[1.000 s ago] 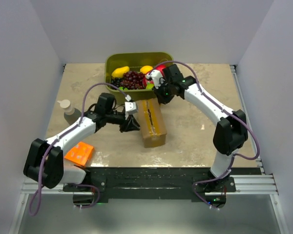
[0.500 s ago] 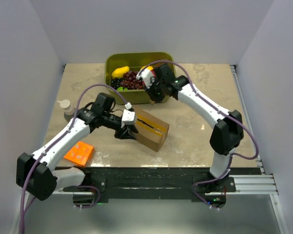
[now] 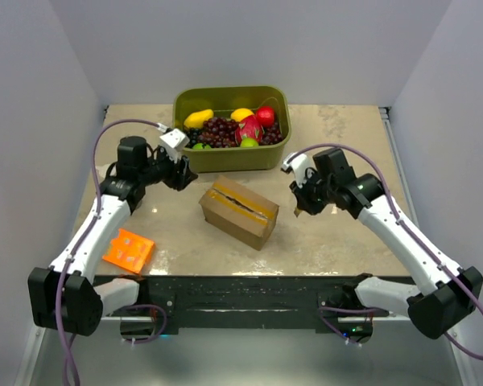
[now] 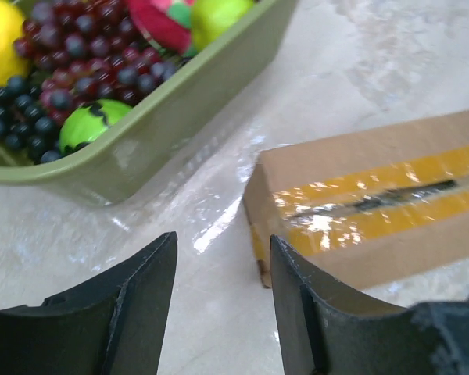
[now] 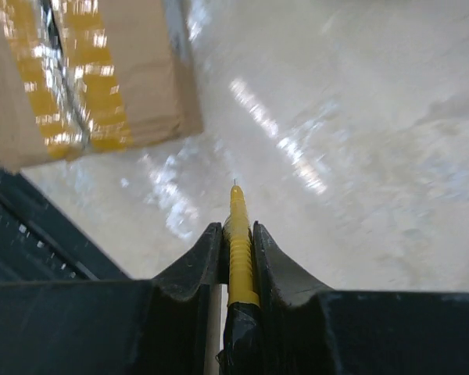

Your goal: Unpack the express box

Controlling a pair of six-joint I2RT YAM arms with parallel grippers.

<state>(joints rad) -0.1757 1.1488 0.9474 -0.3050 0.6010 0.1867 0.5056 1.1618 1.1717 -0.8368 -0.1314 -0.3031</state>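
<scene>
The express box (image 3: 238,211) lies diagonally mid-table, its glossy yellow tape seam facing up. It also shows in the left wrist view (image 4: 375,199) and in the right wrist view (image 5: 86,78). My left gripper (image 3: 181,172) is open and empty (image 4: 223,244). It hovers behind and left of the box, beside the bin's front wall, and touches nothing. My right gripper (image 3: 299,201) is to the right of the box and apart from it. It is shut (image 5: 236,228) on a thin yellow ribbed tool (image 5: 236,209) with a needle-like tip that points down at the bare table.
A green bin (image 3: 230,154) of fruit stands at the back centre and shows in the left wrist view (image 4: 133,148). A flat orange box (image 3: 130,251) lies front left. A pale bottle (image 3: 110,171) stands at the left, partly behind my left arm.
The box has turned from lengthwise to diagonal. My left gripper has left its side and drawn back left. My right arm has swung from the bin's front to the right of the box.
</scene>
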